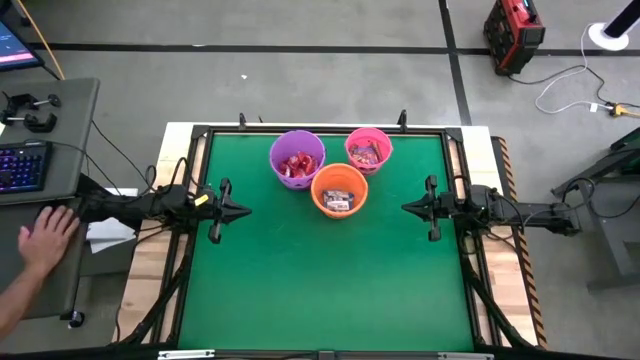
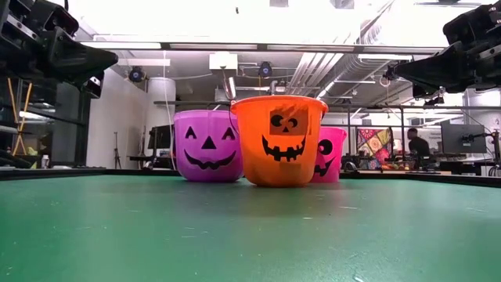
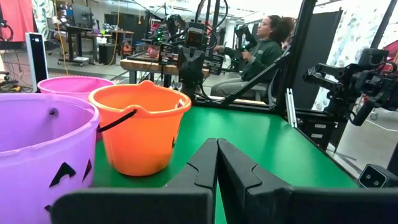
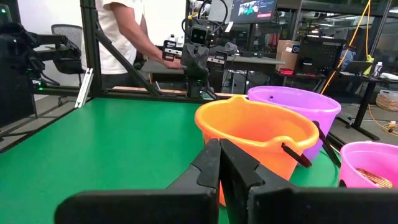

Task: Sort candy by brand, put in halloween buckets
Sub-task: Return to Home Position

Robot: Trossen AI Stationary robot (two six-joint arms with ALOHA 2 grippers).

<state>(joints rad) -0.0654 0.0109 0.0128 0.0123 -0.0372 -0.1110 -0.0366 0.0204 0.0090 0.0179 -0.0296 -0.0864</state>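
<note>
Three halloween buckets stand upright on the green table's far middle: a purple one [image 1: 297, 158] with red candy [image 1: 298, 165] inside, a pink one [image 1: 368, 148] with candy [image 1: 367, 153] inside, and an orange one [image 1: 340, 190] nearer, holding white-and-dark wrapped candy [image 1: 339, 200]. My left gripper [image 1: 245, 210] hovers shut at the table's left edge, pointing level toward the right. My right gripper [image 1: 407, 208] hovers shut at the right edge, pointing level toward the left. Both stand apart from the buckets and hold nothing.
A person's hand [image 1: 47, 238] rests on a grey side desk left of the table, beside a keyboard [image 1: 22, 165]. People sit and stand at benches beyond the table in the wrist views. The green mat [image 1: 320, 290] spreads toward the near edge.
</note>
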